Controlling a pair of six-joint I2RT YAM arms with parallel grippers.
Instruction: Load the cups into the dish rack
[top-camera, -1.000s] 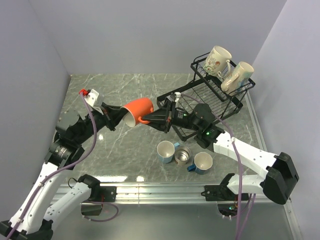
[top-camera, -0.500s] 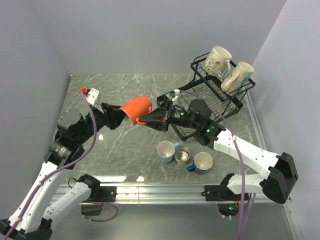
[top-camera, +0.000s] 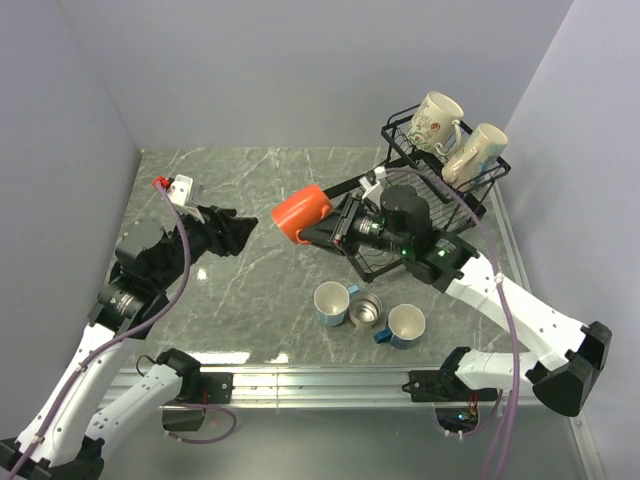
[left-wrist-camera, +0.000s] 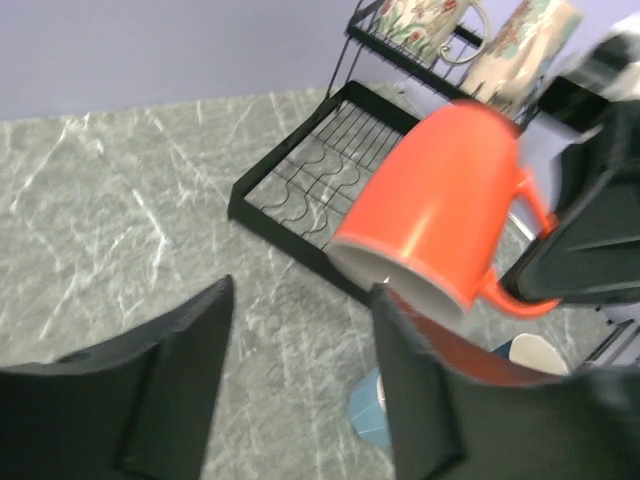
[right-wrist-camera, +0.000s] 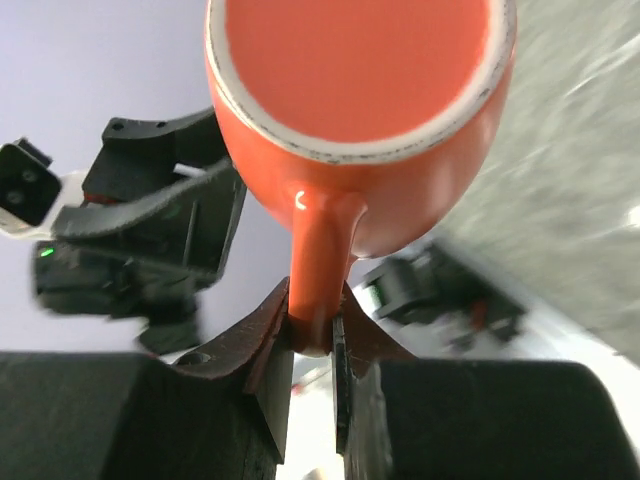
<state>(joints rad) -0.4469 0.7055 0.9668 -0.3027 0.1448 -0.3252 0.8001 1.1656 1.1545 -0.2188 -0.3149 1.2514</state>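
While the right gripper (right-wrist-camera: 312, 322) pinches its handle, hiding the handle's middle, the orange mug (top-camera: 300, 212) hangs tilted above the worktop (top-camera: 250, 175), just left of the dish rack (left-wrist-camera: 300, 190). The left gripper (left-wrist-camera: 300, 295), spread and empty, is farther left of the rack. The right arm hides part of the rack's lower tray.

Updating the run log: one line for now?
right end effector: shut on orange mug | left end effector: open | dish rack: two cream mugs
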